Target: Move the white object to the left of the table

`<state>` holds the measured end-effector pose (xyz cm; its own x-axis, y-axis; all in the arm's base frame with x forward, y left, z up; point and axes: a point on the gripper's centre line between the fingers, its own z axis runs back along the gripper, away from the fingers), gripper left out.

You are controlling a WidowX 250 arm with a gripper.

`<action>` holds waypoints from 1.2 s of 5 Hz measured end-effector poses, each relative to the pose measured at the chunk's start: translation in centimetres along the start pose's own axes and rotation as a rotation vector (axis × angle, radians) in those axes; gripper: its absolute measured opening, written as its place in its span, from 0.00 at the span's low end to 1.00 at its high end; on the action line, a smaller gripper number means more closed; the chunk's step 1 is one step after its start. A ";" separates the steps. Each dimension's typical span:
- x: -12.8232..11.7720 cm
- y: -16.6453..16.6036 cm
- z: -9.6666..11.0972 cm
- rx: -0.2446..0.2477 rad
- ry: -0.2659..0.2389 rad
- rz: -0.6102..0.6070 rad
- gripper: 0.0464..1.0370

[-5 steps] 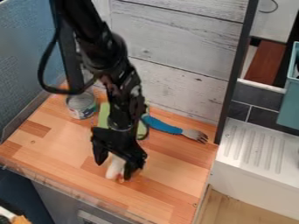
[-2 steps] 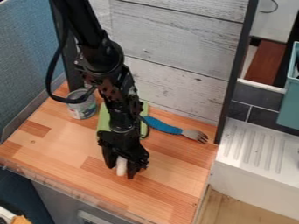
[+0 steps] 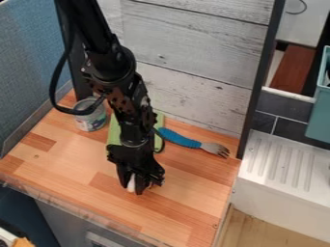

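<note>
The black gripper (image 3: 132, 188) hangs low over the front middle of the wooden table (image 3: 71, 169). Its fingers are shut on the white object (image 3: 131, 183), one on each side of it. Only a narrow upright strip of the object shows between them; the rest is hidden by the fingers.
A green board (image 3: 114, 132) lies behind the gripper, partly under the arm. A grey can (image 3: 91, 119) stands at the back left, and a fork with a blue handle (image 3: 179, 139) lies at the back right. A white drying rack (image 3: 283, 161) adjoins the table's right side.
The gripper's fingers have come together from a wide stance around the white object. The arm has also shifted slightly, and less of the object shows between the fingers.
</note>
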<state>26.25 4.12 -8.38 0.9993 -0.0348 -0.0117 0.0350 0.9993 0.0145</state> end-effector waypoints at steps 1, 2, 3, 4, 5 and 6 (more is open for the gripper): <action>-0.3 -0.1 0.3 -0.007 -0.001 -0.001 0.29; -0.5 0.7 1.9 -0.021 -0.032 0.045 0.28; -1.2 2.0 3.5 -0.063 -0.055 0.138 0.28; -2.2 3.8 4.9 -0.058 -0.081 0.224 0.28; -4.2 8.1 5.7 -0.023 -0.094 0.407 0.28; -5.1 10.6 5.9 0.004 -0.105 0.506 0.28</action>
<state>21.56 14.84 -2.24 0.8871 0.4510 0.0983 -0.4529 0.8916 -0.0036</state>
